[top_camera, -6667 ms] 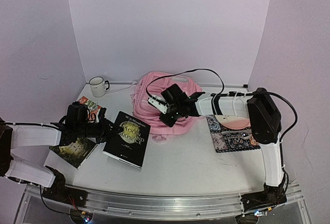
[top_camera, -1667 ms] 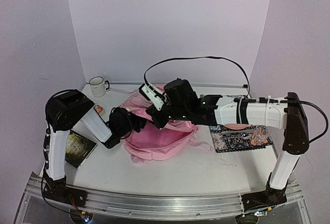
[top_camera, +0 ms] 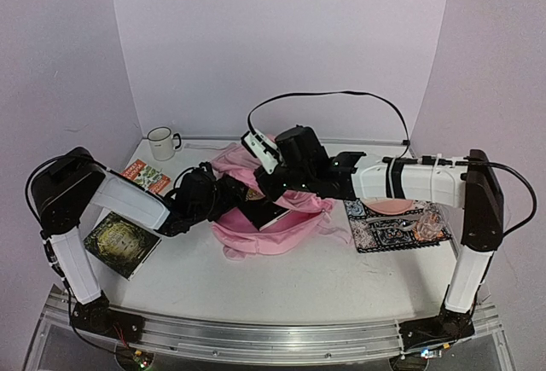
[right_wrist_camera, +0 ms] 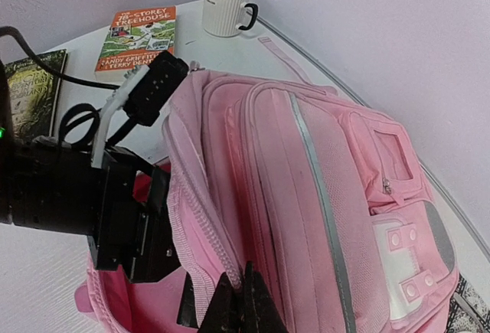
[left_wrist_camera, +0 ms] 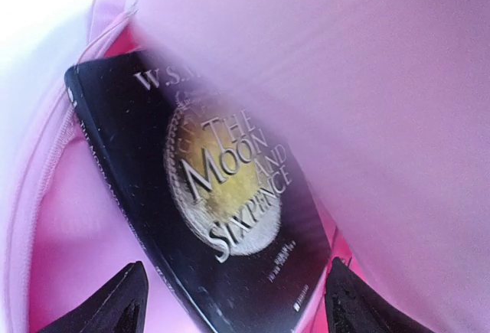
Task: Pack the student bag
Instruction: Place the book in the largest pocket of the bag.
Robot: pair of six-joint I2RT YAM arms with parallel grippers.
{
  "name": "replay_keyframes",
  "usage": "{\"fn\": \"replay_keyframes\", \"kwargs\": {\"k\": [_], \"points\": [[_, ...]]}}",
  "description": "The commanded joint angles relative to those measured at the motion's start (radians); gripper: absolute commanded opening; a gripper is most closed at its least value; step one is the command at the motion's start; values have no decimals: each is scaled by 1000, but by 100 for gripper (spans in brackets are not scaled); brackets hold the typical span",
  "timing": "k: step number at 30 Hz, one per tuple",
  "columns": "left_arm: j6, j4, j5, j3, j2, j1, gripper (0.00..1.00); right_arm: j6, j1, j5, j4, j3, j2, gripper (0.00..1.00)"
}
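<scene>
Lilac walls [top_camera: 281,47] all round, white table [top_camera: 341,286] below, and I'm watching both arms meet over the middle. The student bag [top_camera: 273,236] lies between the two grippers, its mouth facing my left gripper [left_wrist_camera: 237,310]. That one's fingers stand wide apart. Straight ahead of them a black book [left_wrist_camera: 222,195], The Moon and Sixpence, slants into the pink opening, its near end down between the fingertips. Whether they touch it, I can't tell. My right gripper [right_wrist_camera: 239,302] is pinched tight on the zip edge of the bag's mouth, holding that flap up, with the front pockets spread out just beyond its tips. Far beyond those tips I see a mug [right_wrist_camera: 227,8] and an orange book [right_wrist_camera: 138,38]. Off to their left there's a green book [right_wrist_camera: 31,96].
</scene>
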Motion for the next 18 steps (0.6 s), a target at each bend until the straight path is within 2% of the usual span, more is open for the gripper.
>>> {"fn": "replay_keyframes", "kwargs": {"k": [1,5,11,18], "points": [[69,-56,17,-38,-135,-19,77,8,-8,46,29,51,13,0],[105,-192,34,-67,-268,-19,75,20,-25,56,19,49,38,0],[139,-558,-74,-57,-442,1,83,53,-34,8,13,-1,50,0],[120,-798,-45,-96,-571,209,96,105,-50,19,7,-30,89,0]]}}
